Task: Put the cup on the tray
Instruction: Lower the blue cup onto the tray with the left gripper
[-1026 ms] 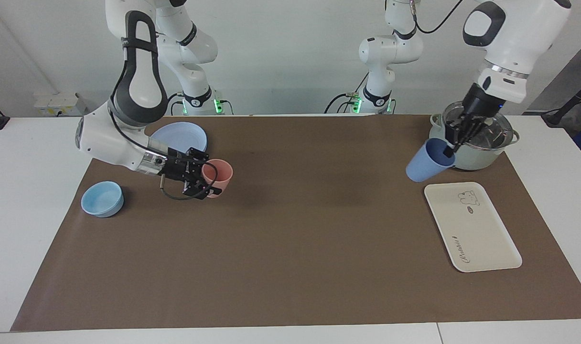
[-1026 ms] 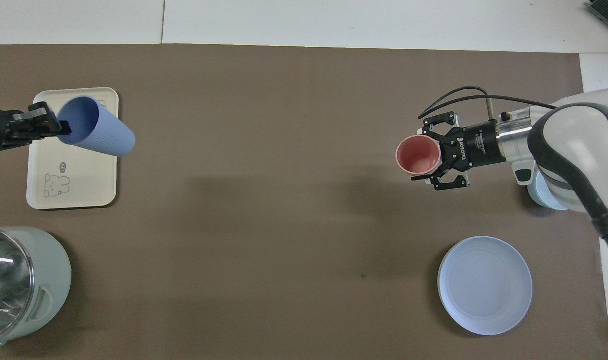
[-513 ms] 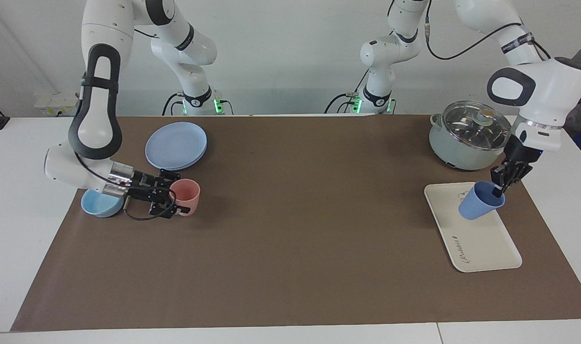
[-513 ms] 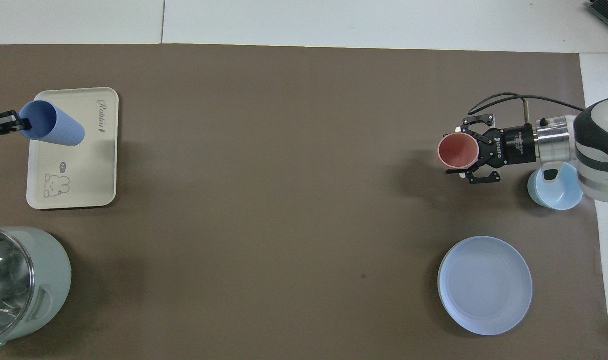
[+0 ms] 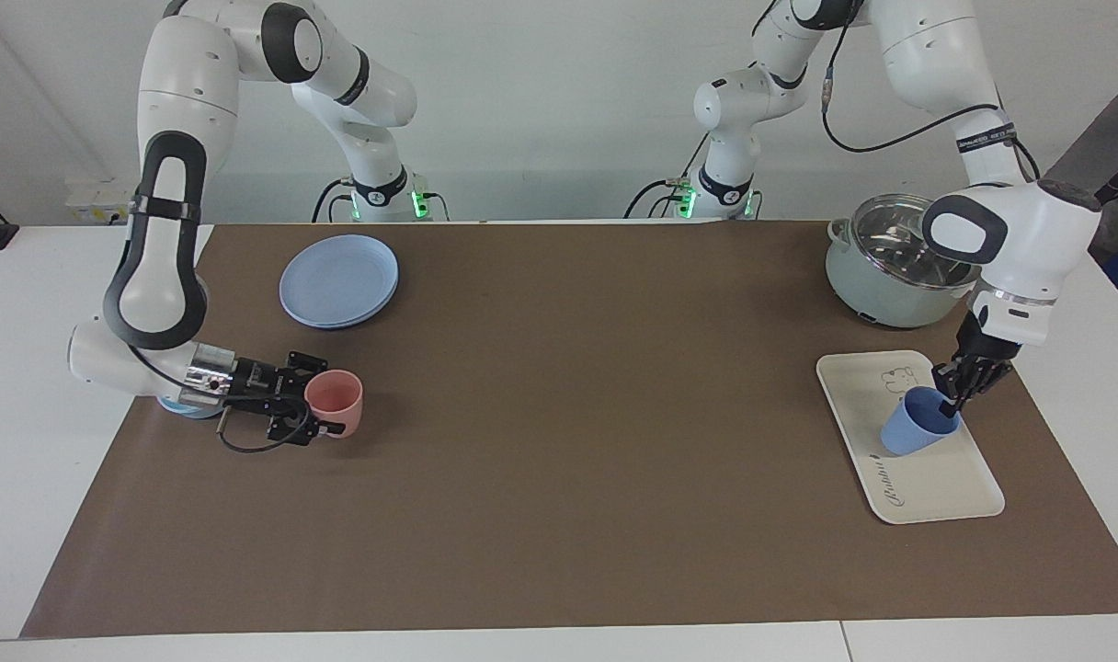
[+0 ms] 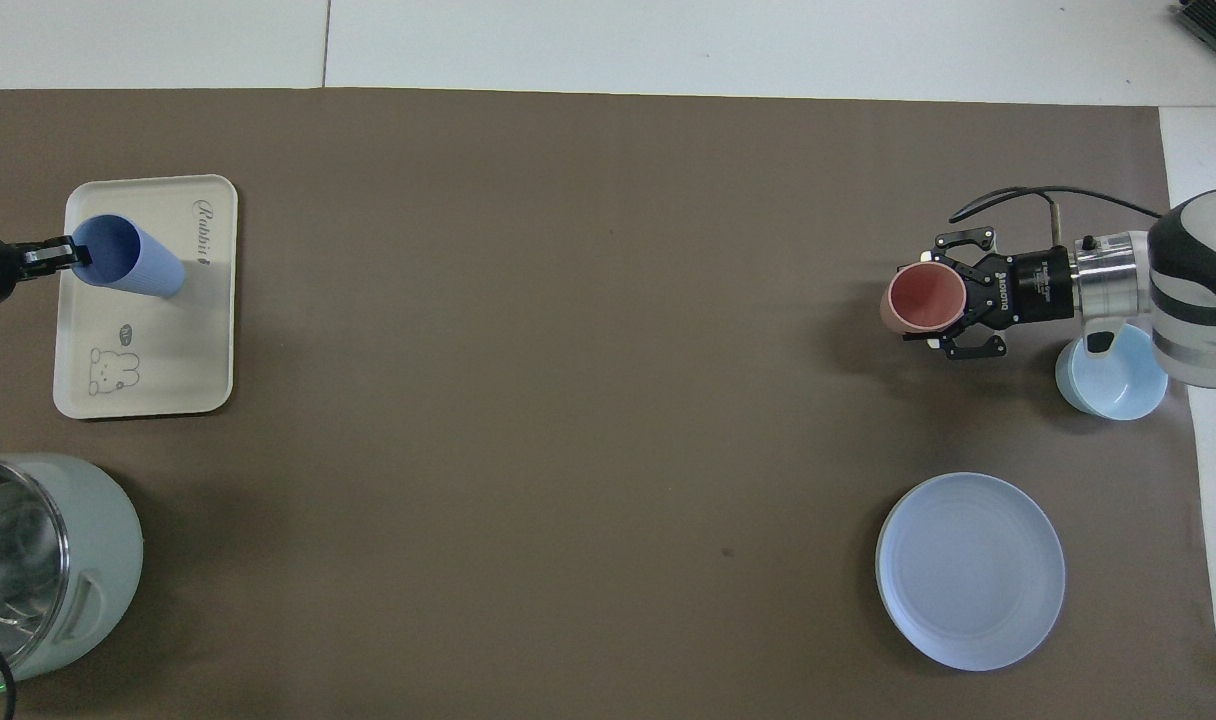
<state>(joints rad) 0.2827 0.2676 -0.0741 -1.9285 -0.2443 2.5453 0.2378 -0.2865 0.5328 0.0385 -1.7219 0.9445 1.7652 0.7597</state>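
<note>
The periwinkle-blue cup hangs tilted over the middle of the cream-white tray, its base down close to the tray's surface. My left gripper is shut on the cup's rim, one finger inside it. In the overhead view the cup lies over the tray, with the left gripper at its mouth. My right gripper is shut on a pink cup, low at the mat at the right arm's end; it also shows in the overhead view.
A lidded pale-green pot stands nearer to the robots than the tray. A round blue plate and a light-blue bowl lie at the right arm's end, the bowl under the right wrist.
The left gripper carried the blue cup from beside the pot to over the tray and lowered it. The right gripper moved the pink cup toward its end of the table and down.
</note>
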